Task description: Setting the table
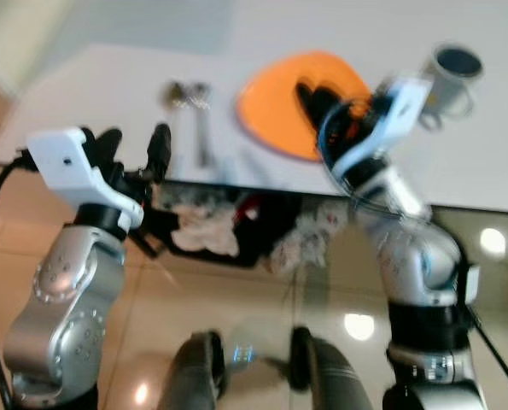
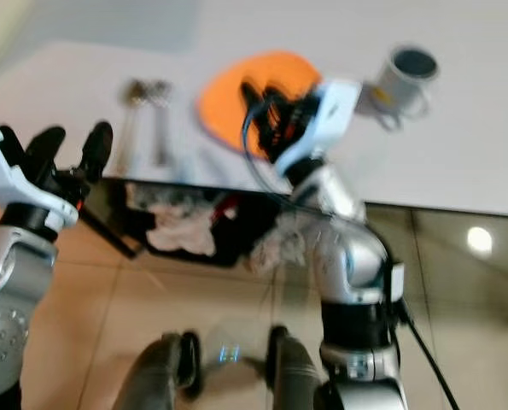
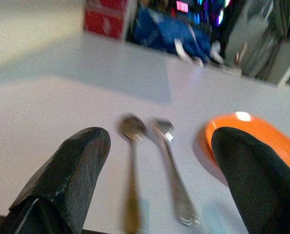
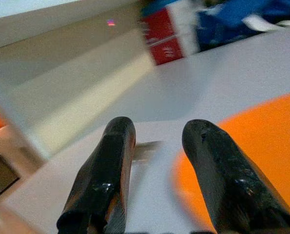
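Centrally, glossy orange plate beside two silver spoons; right gripper parted over its rim, left gripper open, empty

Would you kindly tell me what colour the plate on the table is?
The plate is orange, clearest in the left eye view.

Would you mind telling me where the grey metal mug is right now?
In the left eye view, the grey metal mug stands on the white table at the far right, just right of the orange plate, beyond the right gripper.
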Robot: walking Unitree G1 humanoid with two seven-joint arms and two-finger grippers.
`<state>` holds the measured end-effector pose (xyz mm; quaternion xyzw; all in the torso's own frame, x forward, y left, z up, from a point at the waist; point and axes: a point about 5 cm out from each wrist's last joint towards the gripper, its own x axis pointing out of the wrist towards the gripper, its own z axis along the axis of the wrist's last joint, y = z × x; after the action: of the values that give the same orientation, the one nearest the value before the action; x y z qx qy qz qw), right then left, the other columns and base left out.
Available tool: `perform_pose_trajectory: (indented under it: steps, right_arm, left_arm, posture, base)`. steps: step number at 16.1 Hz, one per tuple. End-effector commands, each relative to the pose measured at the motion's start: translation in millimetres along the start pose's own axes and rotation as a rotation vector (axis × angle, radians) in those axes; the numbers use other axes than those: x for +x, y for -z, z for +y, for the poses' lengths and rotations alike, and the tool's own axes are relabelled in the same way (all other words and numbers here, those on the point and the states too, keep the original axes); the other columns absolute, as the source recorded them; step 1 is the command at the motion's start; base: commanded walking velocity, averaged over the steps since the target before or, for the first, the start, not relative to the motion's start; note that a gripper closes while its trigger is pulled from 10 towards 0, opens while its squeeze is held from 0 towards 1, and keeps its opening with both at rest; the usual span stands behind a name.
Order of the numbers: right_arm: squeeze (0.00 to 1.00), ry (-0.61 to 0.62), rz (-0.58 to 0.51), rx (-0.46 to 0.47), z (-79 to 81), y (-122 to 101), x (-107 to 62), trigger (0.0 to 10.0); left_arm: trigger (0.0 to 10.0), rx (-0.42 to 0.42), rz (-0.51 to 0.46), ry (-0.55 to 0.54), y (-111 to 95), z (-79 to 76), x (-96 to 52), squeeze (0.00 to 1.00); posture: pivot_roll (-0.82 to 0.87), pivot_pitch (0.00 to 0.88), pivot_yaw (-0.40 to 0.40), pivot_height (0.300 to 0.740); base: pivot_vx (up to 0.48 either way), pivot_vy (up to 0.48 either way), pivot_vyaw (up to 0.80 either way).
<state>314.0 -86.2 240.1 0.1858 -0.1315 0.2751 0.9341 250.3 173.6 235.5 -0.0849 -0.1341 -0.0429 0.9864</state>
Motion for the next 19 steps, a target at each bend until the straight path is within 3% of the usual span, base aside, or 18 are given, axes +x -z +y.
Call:
perform_pose_trajectory:
  steps: [1,4,6,9,13,15,19]
  right_arm:
    - [0.0,-0.075,-0.026,-0.012,12.9,-7.1,-3.0,10.0]
    - [0.0,-0.082,-0.027,-0.042,13.6,-8.4,-2.5,10.0]
    - [0.0,-0.046,0.011,-0.104,11.9,0.4,-3.0,10.0]
    - [0.0,0.028,0.137,-0.239,7.8,36.7,-13.1,10.0]
    - [0.0,0.06,0.218,-0.323,1.7,63.6,-27.5,10.0]
    - [0.0,0.078,0.247,-0.365,-3.2,73.3,-32.7,10.0]
    - [0.0,0.098,0.268,-0.334,-11.2,83.8,-35.4,10.0]
  left_arm:
    - [10.0,0.025,-0.048,-0.026,-5.3,-1.4,2.3,0.0]
    - [10.0,0.029,-0.054,-0.006,-1.3,-6.7,9.2,0.0]
    - [10.0,0.05,-0.017,0.035,14.0,-14.2,10.1,0.0]
    - [10.0,0.009,0.102,0.063,53.8,-18.8,-1.4,0.0]
    - [10.0,0.026,0.205,0.063,85.2,-15.7,-18.7,0.0]
    - [10.0,0.024,0.2,0.042,88.8,-12.5,-20.8,0.0]
    - [10.0,0.051,0.175,0.035,86.8,-10.7,-17.1,0.0]
  posture:
    - [-0.08,0.136,-0.024,0.74]
    - [-0.09,0.122,-0.026,0.74]
    - [-0.09,0.113,-0.027,0.74]
    - [-0.09,0.106,-0.022,0.74]
    - [-0.08,0.104,-0.008,0.74]
    - [-0.08,0.105,-0.005,0.74]
    - [-0.08,0.116,0.004,0.74]
  base:
    - [0.0,0.48,0.0]
    - [0.0,0.48,0.0]
    - [0.0,0.48,0.0]
    - [0.0,0.48,0.0]
    - [0.0,0.48,0.0]
    - [0.0,0.48,0.0]
    - [0.0,0.48,0.0]
